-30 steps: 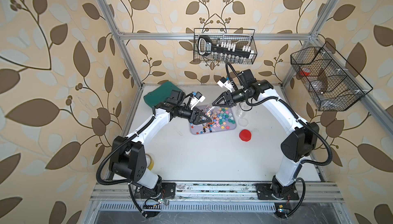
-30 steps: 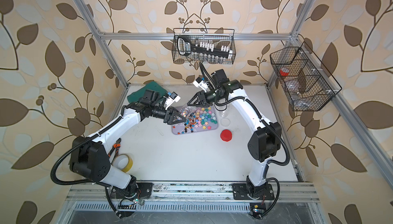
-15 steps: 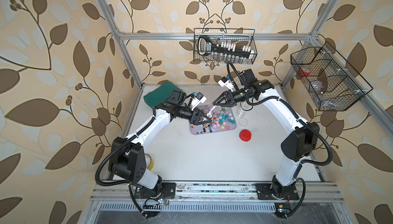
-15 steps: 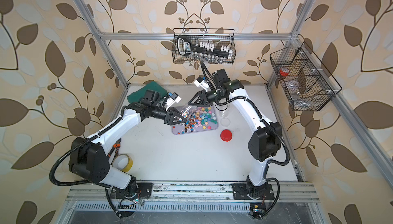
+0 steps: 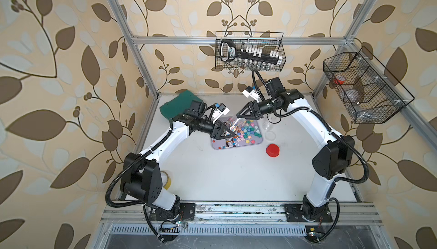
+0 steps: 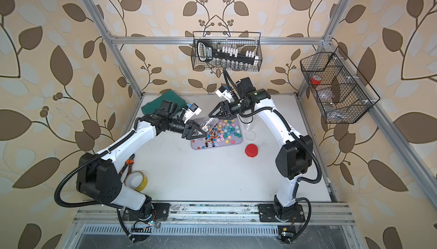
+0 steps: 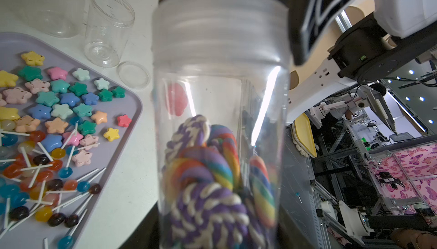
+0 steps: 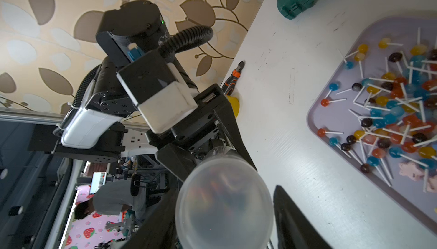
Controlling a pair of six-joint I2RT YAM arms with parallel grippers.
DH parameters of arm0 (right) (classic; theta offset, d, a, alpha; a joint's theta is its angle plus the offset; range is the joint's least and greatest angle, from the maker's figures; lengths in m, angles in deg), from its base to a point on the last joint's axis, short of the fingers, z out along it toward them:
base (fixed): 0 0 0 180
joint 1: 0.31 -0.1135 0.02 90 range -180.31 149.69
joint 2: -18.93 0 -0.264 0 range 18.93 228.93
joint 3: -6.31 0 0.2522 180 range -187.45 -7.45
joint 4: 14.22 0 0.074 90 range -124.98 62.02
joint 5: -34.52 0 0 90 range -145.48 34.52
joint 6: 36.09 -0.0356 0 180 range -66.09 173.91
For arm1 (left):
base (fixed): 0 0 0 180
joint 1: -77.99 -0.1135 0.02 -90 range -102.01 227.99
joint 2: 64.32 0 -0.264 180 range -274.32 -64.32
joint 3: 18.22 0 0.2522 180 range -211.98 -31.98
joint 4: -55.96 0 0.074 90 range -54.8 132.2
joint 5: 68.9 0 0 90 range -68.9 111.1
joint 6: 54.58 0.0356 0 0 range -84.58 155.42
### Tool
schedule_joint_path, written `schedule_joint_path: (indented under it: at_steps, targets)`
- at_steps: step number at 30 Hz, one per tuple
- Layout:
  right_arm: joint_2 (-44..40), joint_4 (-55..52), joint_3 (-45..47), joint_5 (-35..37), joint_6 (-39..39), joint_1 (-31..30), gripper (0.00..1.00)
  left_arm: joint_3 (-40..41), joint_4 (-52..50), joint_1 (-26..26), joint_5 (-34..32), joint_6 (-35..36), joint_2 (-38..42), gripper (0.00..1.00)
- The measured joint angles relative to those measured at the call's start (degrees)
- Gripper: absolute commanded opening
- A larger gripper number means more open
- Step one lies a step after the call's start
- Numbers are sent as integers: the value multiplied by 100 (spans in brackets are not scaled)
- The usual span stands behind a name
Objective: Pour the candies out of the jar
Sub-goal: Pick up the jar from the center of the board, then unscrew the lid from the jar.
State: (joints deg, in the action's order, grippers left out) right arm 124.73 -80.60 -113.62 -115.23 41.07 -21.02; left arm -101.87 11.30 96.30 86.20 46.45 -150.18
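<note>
A clear jar [image 7: 220, 89] with a translucent lid [image 8: 224, 203] hangs above the lilac tray [image 5: 259, 141], tilted, its lid end toward the right arm. Striped swirl lollipops [image 7: 208, 181] fill its base. My left gripper [image 5: 229, 132] is shut on the jar's lower body. My right gripper [image 5: 237, 115] stands open around the lid, and a gap shows beside one finger [image 8: 290, 214]. More candies [image 5: 246, 132] lie on the tray: star-shaped pastel pieces [image 7: 47, 98] and ball lollipops on white sticks [image 7: 42, 176]. Both top views show the jar [image 6: 207, 124] between the two grippers.
Two empty clear jars [image 7: 107, 28] and a loose clear lid [image 7: 134, 75] stand right of the tray. A red lid [image 5: 272, 150] lies nearer the front. A green case [image 5: 179, 104] sits at the back left, a tape roll [image 6: 137, 180] by the left arm's base. Wire baskets [image 5: 249, 51] hang above.
My left gripper's jaws have closed on the jar. My right gripper's jaws have widened around the lid. The arms have barely moved.
</note>
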Motion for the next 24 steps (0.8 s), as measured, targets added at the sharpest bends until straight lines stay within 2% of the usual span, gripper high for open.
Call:
schedule_joint_path:
  at_steps: [4,7,17,24]
  targets:
    - [0,17,0,39,17,101,75,0,-173,0,-13,101,4,38]
    - [0,17,0,39,20,192,76,0,-238,2,-223,133,87,32]
    - [-74,-7,170,-28,195,518,76,-39,-688,92,-1869,767,570,32]
    - [-256,-85,680,-179,719,481,76,-175,-973,125,-2168,1097,577,30]
